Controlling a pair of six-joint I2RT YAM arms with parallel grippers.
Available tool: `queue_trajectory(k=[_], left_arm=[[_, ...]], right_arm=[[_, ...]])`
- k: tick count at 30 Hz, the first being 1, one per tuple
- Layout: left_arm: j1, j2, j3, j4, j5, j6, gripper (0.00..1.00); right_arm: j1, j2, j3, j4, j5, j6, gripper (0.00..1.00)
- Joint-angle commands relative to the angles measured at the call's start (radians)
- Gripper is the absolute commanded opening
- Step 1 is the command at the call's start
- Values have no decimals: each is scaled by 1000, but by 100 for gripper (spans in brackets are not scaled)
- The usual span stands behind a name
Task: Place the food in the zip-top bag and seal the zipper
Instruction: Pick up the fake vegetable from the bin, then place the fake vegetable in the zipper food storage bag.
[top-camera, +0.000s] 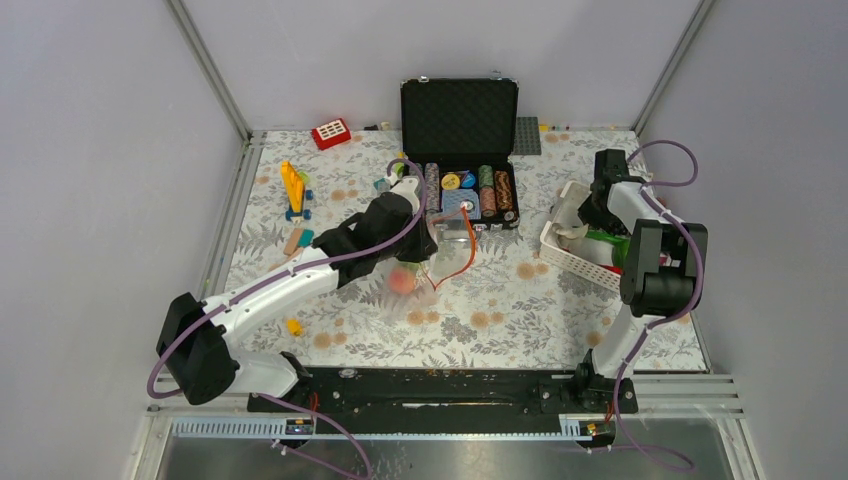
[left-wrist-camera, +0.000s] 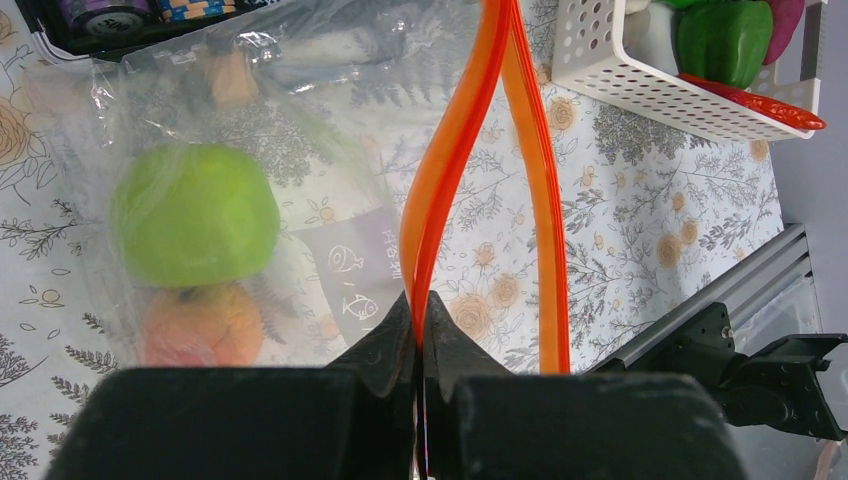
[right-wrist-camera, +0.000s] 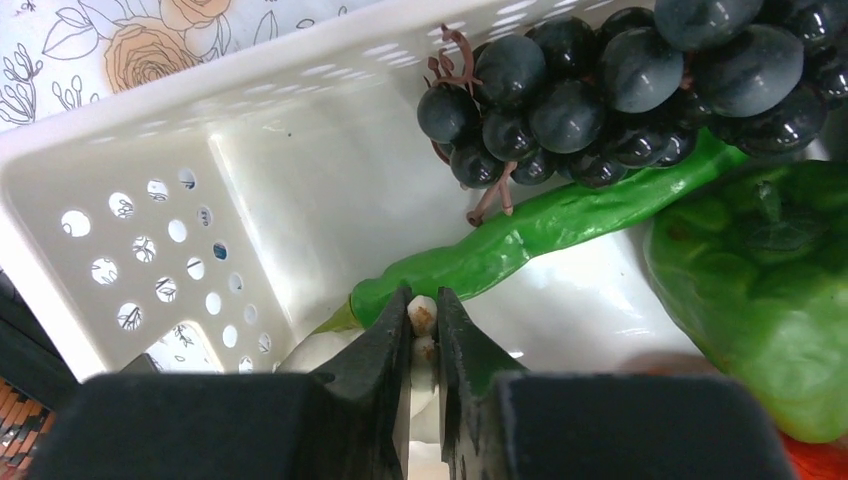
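Left tool (left-wrist-camera: 418, 300): clamped on one zipper (left-wrist-camera: 450, 150) lip; zip-top bag (top-camera: 452, 240) mid-frame in top view. Right tool (right-wrist-camera: 423, 300): nipping white toy vegetable (right-wrist-camera: 424, 318) tip inside basket (right-wrist-camera: 130, 150), right edge. Hazards: shallow nip slipping on lift; bag mouth sagging shut

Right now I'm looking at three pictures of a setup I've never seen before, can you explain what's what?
Two robot arms are bolted to a table. The wide picture looks down from above; the other two come from cameras on each wrist. The left gripper pinches the orange zipper of a clear bag with a green fruit inside. The right gripper nips a white piece in a white basket beside grapes. An open chip case sits farther back.
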Motion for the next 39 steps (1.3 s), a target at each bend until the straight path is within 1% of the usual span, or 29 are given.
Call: queue_trajectory(k=[1,4,11,13,15,17,20,22,24,26,28,30,34,39], left_arm=[[6,-22,-2,49,6,8,0],[5,-27,-4,50,4,9,0],[6,-28,-1,52,0,4,0],[5,-28,-2,57,0,4,0],[6,-26,-4,62,1,3,0],[5,-22,-2,65,5,3,0],[6,-18,-2,64,8,1,0],[6,-18,-2,66,12,1,0],[6,-17,-1,70,17,1,0],[5,-10,1,68,21,3,0],[5,-6,3,65,21,3,0],[5,-5,3,67,20,3,0],[5,-4,0,69,20,3,0],[5,-6,-3,72,53,0,0]], right_arm=[[-2,-87,2,-35,26,-15,4],[-2,-183,-41,-34,62,-24,3],[-2,-460,-140,-20,127,-83,2],[-2,-537,-164,-16,121,-97,2],[-1,-621,-196,1,82,-108,1],[0,-697,-232,29,-4,-107,1],[2,-795,-281,94,-262,-101,0],[13,-841,-320,177,-464,-91,0],[51,-859,-349,272,-627,-86,0],[130,-860,-353,313,-697,-95,0],[235,-858,-339,330,-693,-123,0],[325,-851,-334,372,-689,-111,0],[407,-829,-342,486,-716,-25,0],[481,-763,-334,526,-694,-1,0]])
